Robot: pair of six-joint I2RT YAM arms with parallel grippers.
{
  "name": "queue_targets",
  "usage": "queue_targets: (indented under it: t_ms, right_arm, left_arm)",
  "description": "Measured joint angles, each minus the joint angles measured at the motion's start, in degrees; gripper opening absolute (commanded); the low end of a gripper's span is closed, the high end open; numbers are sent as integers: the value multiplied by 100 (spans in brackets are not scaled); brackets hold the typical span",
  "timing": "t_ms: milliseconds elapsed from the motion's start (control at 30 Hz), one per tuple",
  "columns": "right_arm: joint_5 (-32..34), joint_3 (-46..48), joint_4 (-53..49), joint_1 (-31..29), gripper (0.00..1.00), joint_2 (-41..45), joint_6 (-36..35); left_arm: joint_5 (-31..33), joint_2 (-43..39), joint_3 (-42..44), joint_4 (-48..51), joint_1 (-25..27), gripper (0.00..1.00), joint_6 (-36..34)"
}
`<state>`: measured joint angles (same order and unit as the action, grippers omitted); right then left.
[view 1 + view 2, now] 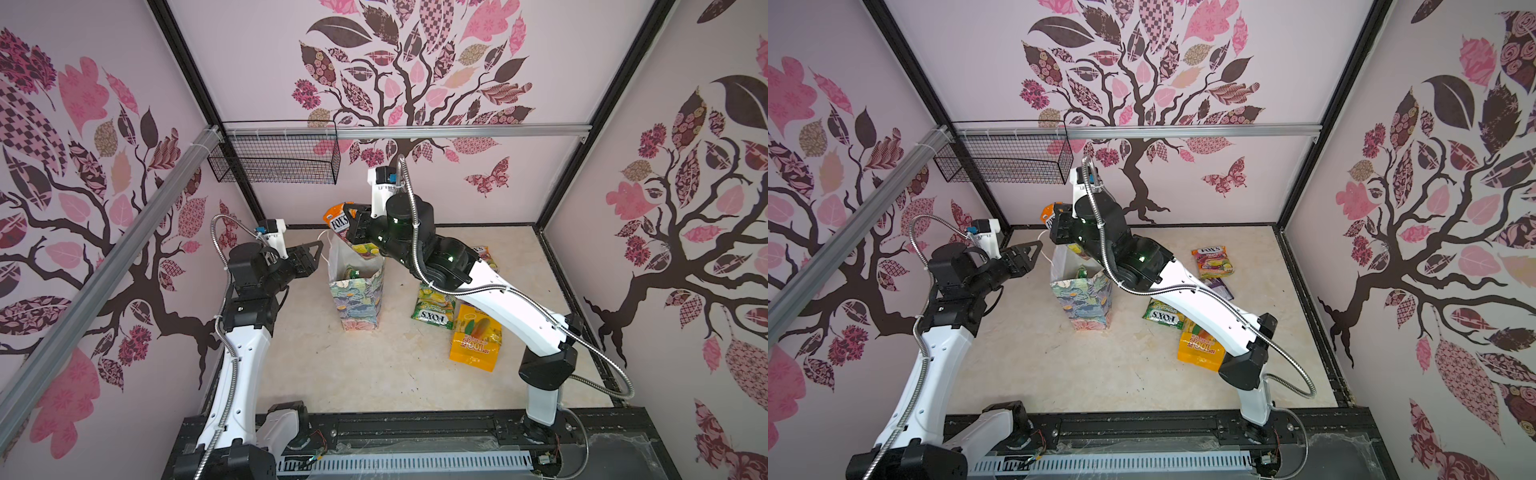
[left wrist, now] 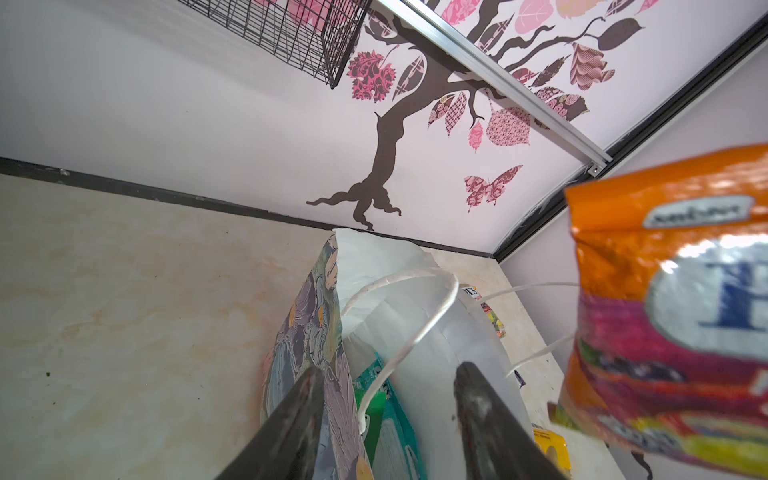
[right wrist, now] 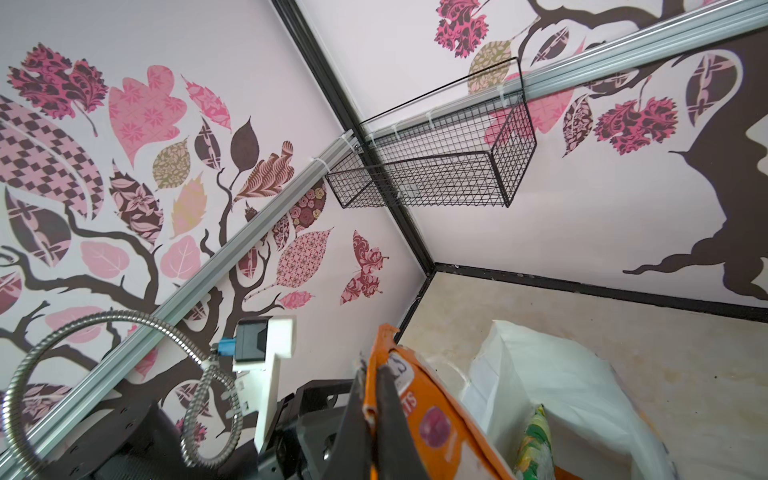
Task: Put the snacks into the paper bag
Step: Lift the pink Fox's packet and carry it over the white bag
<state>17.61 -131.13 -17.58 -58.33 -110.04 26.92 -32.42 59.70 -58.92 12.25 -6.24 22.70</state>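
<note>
Jaws of the right gripper [image 1: 353,215] pinch the orange packet [image 1: 337,222] near its top. It hangs long axis down, and the paper bag [image 1: 357,299] opens just below them. On the left gripper [image 1: 309,254] they stand spread, seemingly astride the bag's rim.

The white-and-black left arm reaches right, left gripper [image 1: 316,254] fingers parted. The right arm stretches far and leftward, raised, right gripper [image 1: 352,214] fingers pinching an orange glossy plastic packet [image 1: 335,221].

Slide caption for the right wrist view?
Right gripper shut on an orange snack packet by the open paper bag.
</note>
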Motion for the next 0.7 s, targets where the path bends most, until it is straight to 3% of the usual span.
queue_targets:
  t_ms: [167,233,300,367,700]
  right_arm:
    - [350,-20,190,17,0,-35,-42]
    - [470,-20,304,15,0,-39,-63]
    - [588,-22,459,15,0,-85,-92]
    - [678,-48,568,15,0,-179,-109]
    - [896,-105,566,61,0,-761,-92]
  left_arm:
    - [7,20,0,-20,74,61,98]
    - [28,83,-11,-28,76,47,173]
    - [37,190,-13,-57,94,21,236]
    - [37,302,-15,-59,118,9,229]
    - [118,372,-15,22,142,4,162]
